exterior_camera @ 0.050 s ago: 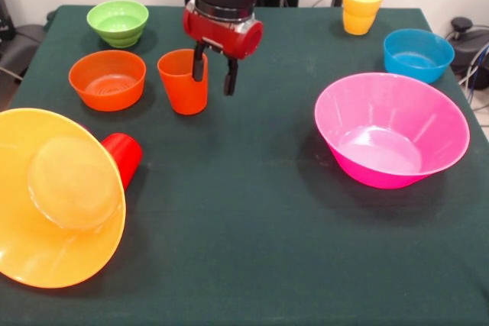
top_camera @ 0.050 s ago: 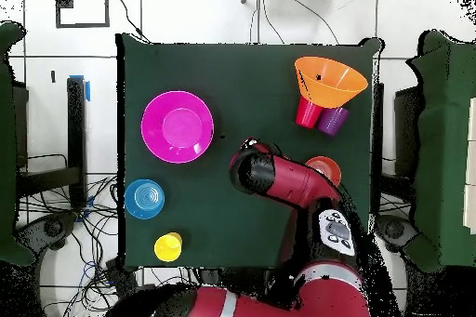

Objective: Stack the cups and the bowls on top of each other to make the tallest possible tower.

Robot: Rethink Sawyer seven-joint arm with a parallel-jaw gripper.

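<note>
Little of the tower stands: left to right in the front view, a big yellow-orange bowl [exterior_camera @ 0.050 s ago: 57, 196] sits tipped over a red cup [exterior_camera @ 0.050 s ago: 122, 156], and an orange bowl [exterior_camera @ 0.050 s ago: 107, 79], green bowl [exterior_camera @ 0.050 s ago: 118, 22] and orange cup [exterior_camera @ 0.050 s ago: 183, 82] stand singly on the dark green table [exterior_camera @ 0.050 s ago: 244, 250]. The gripper [exterior_camera @ 0.050 s ago: 213, 75] hangs with jaws apart, one finger in front of that cup. Rightward, the glossy, translucent pink bowl [exterior_camera @ 0.050 s ago: 391, 129], blue bowl [exterior_camera @ 0.050 s ago: 417, 54] and yellow cup [exterior_camera @ 0.050 s ago: 362, 8] wait apart; the overhead view adds a purple cup [top_camera @ 0.050 s ago: 333, 121].
</note>
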